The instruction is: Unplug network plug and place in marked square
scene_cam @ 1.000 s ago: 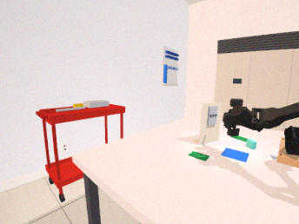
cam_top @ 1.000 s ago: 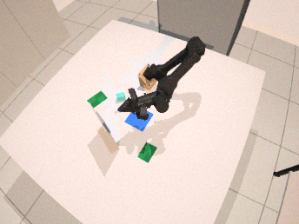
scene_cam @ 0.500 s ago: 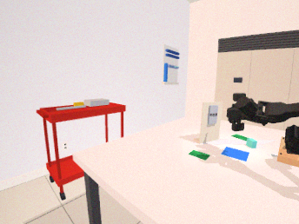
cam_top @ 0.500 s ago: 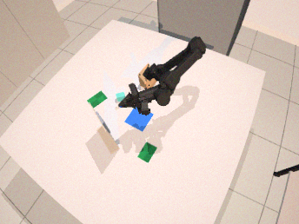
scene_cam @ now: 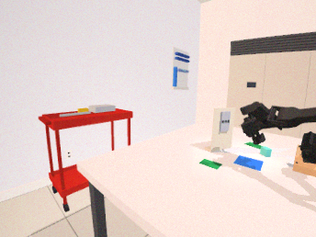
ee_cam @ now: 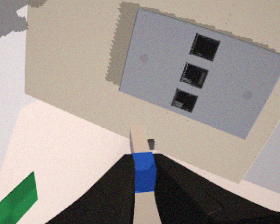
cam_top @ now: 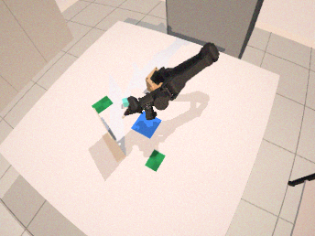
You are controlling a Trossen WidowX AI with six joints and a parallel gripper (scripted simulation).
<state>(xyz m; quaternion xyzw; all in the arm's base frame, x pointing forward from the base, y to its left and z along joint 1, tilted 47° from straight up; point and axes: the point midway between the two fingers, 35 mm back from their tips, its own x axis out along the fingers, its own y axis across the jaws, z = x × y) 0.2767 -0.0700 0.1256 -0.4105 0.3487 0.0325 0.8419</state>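
Note:
My gripper (cam_top: 126, 114) (ee_cam: 141, 163) is shut on the plug, a blue block (ee_cam: 144, 161) with a pale strip reaching forward from it. The plug is clear of the sockets, held in the air in front of the upright beige panel (cam_top: 114, 147) (scene_cam: 216, 140) (ee_cam: 75, 65). The panel's grey socket plate (ee_cam: 165, 37) (scene_cam: 223, 128) shows three dark openings, with no plug seen in them. In the wrist view the plate looks tilted relative to the fingers. A blue square (cam_top: 146, 126) (scene_cam: 248, 163) lies flat on the table, below and beside the gripper. The tab's position is unclear.
Two green patches (cam_top: 155, 160) (cam_top: 102, 104) lie on the table (cam_top: 201, 180), either side of the blue square. A teal cube (cam_top: 125, 102) (scene_cam: 265, 152) stands near the gripper. An orange-brown block (cam_top: 150, 82) (scene_cam: 305, 167) is beside the arm's base.

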